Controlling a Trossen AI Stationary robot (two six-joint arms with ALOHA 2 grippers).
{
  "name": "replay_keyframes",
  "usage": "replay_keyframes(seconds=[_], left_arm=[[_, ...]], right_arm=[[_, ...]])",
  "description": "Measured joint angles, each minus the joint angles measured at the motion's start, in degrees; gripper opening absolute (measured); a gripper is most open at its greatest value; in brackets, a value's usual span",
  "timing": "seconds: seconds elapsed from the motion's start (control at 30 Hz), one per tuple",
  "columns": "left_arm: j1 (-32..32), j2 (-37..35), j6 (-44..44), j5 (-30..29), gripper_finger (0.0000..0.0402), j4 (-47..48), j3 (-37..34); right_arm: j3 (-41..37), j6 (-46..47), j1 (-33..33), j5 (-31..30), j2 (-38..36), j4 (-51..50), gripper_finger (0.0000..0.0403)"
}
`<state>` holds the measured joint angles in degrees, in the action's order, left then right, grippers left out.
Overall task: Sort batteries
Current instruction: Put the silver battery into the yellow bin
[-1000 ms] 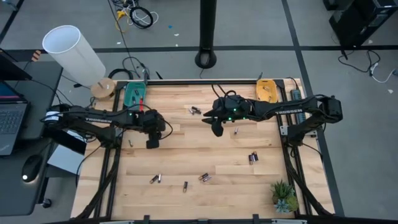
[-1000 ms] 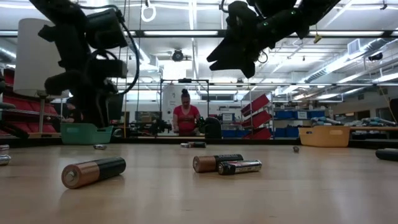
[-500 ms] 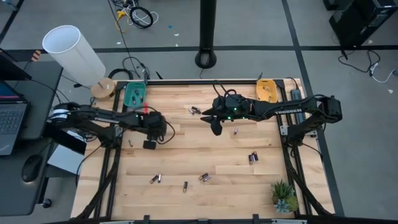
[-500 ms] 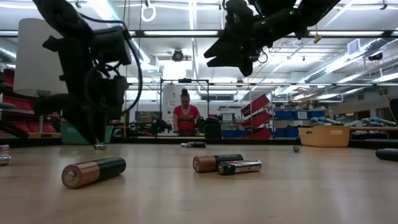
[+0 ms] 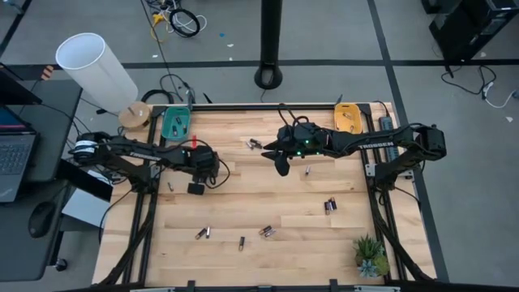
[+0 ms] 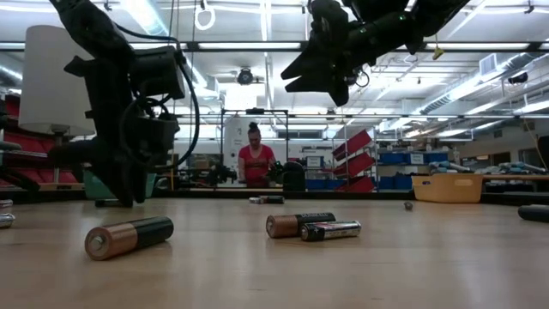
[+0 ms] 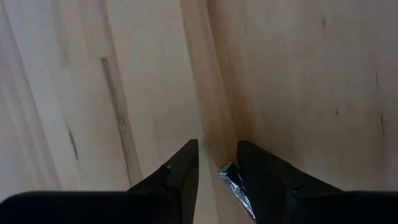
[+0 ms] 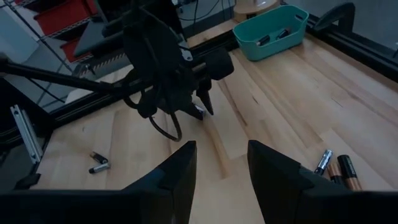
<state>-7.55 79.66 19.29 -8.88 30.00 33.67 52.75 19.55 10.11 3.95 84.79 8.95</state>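
Note:
Small dark and silvery batteries lie scattered on the wooden table, among them a single one [image 5: 170, 186], a pair [image 5: 254, 144] and a pair [image 5: 329, 205]. Three of them lie close to the low camera [image 6: 129, 236]. My left gripper [image 5: 195, 188] points down at the table's left part, just right of the single battery, and is closing on a silvery battery [image 7: 231, 182]. Its fingertips are close above the wood [image 6: 127, 197]. My right gripper [image 5: 281, 169] hangs open high over the table's far middle, with nothing between its fingers [image 8: 221, 149]. My left gripper has the silvery battery between its two fingers, lying slantwise by the inner face of one finger [image 7: 261, 174]. The fingers point down from above at the battery. The battery's visible end [image 8: 198, 114] does not poke out past the fingertips. I cannot tell whether it touches the wood.
A teal tray [image 5: 176, 124] with batteries in it stands at the far left corner, an orange tray [image 5: 349, 119] at the far right. A small plant [image 5: 370, 255] is at the near right corner. A person [image 6: 257, 163] stands in the room beyond the table.
My left gripper has sunk toward the table, drifted a little toward the near edge and rolled about its own axis, with the battery now between its fingers.

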Motion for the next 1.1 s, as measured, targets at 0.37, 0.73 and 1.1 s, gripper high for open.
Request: replay_keyframes(seconds=[0.37,0.73,1.1], left_arm=[[-0.4,-2.0,-22.8,-2.5,0.0084,7.1,11.4],[-1.2,-6.2,-53.4,0.7,0.0093,13.0,8.6],[-1.4,-6.2,-57.1,4.1,0.0184,11.8,4.9]], right_arm=[[0.0,-0.1,1.7,1.7,0.0,0.0,0.0152],[0.0,-0.2,3.1,3.9,0.0,1.5,0.0152],[0.0,-0.1,2.2,4.8,0.0,1.6,0.0152]])
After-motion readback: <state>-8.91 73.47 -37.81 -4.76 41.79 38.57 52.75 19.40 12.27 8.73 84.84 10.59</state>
